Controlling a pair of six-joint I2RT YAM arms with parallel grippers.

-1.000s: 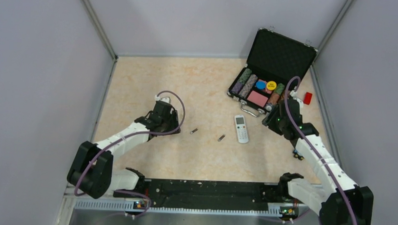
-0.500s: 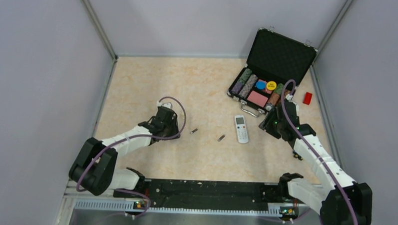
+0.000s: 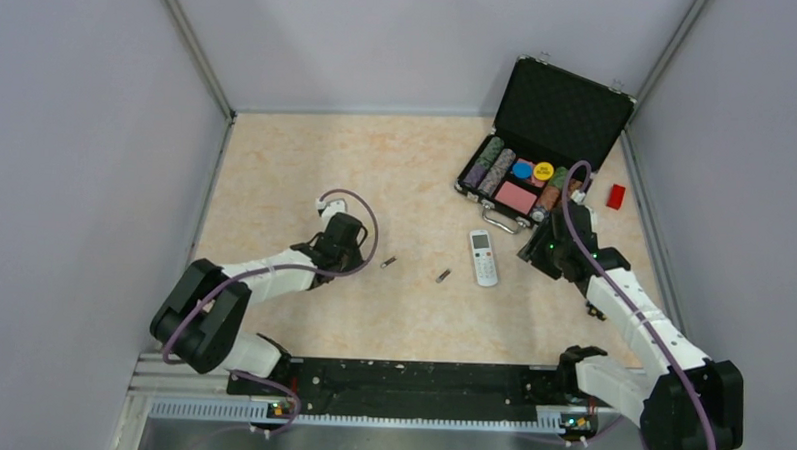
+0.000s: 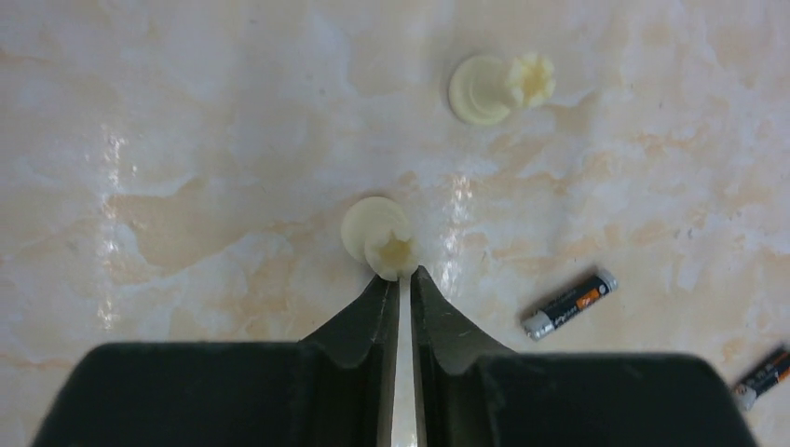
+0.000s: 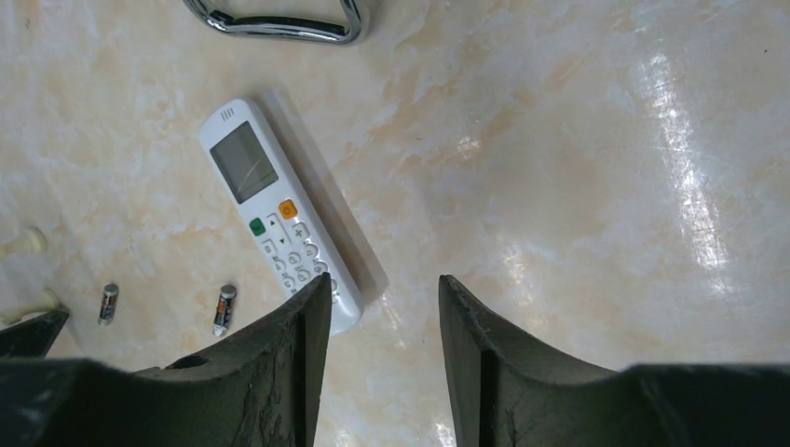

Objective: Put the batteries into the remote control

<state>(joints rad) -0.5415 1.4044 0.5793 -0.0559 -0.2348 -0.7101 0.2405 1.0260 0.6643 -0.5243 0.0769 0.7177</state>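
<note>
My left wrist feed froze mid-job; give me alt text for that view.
Left end effector, jaws almost closed, right at a small cream-coloured peg on the beige marbled table. A second cream peg lies farther ahead; two small black cylindrical batteries lie to the right.

The edge crops 1 battery [image 4: 766, 372], and the right gripper [image 5: 383, 279] hides part of the remote control [image 5: 279, 219].

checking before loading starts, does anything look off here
The left gripper, nearly closed, sits at a cream peg rather than the batteries, which lie loose to one side. The remote lies face up, buttons showing.
</note>
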